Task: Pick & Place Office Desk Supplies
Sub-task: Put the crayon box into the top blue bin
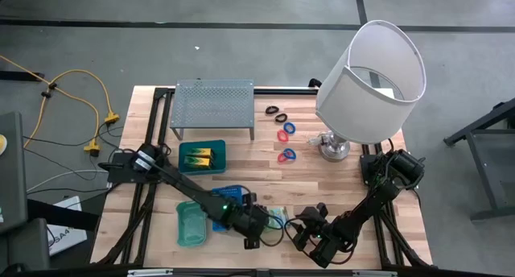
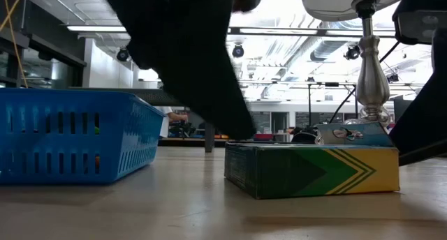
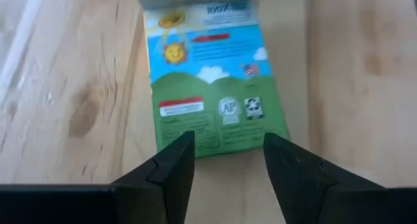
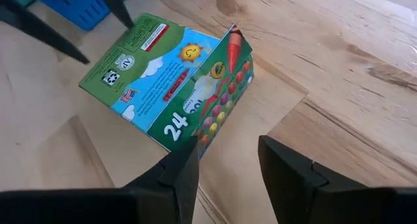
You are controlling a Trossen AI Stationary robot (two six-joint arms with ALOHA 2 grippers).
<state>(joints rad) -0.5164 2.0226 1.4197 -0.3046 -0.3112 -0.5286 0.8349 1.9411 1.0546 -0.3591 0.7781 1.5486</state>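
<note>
A green and blue crayon box lies flat on the wooden table near its front edge, also seen in the right wrist view and the low view. My left gripper stands open just short of one short end of the box, with nothing between its fingers. My right gripper is open at the box's opposite end, by the corner marked "24". In the high view the box sits between the left gripper and the right gripper. My right gripper has one finger right at the lower corner of the box's "24" end. I cannot tell whether it touches. The box lies flat on the table.
A blue basket and a teal basket stand left of the box. Farther back are a green tray with yellow packets, the grey rack, red and blue rings, black loops and the lamp.
</note>
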